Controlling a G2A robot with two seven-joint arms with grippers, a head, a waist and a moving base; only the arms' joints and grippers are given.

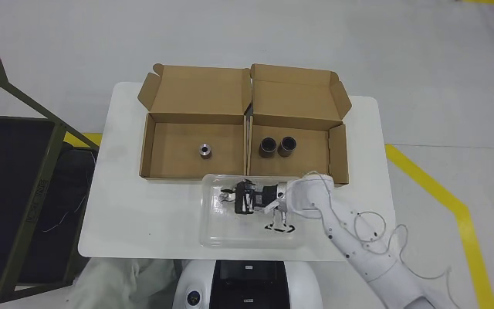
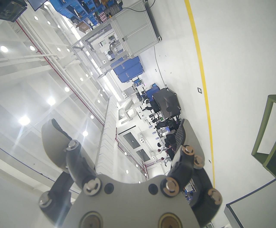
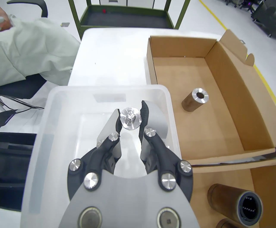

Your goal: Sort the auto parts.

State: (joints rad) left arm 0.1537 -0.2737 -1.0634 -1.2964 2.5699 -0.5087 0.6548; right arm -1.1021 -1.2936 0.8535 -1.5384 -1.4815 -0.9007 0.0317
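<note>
My right gripper (image 3: 130, 119) is well above the clear plastic tray (image 3: 107, 88), shut on a small round silver flanged part (image 3: 130, 119) held between its toothed pads. From above, the same gripper (image 1: 228, 196) is at the tray's (image 1: 212, 232) left half. A silver sleeve (image 3: 195, 99) stands in the left cardboard box (image 3: 194, 138). Two dark cylinders (image 1: 268, 145) (image 1: 288, 144) sit in the right box (image 1: 337, 151). My left gripper (image 2: 120, 140) is open, holds nothing, and points off into the room.
The two open boxes stand side by side behind the tray, their lids folded back. A dark bearing cylinder (image 3: 235, 200) lies close to the right wrist. White table (image 1: 123, 193) stretches left of the boxes and tray. A green cart frame (image 3: 127, 13) stands off the table's left end.
</note>
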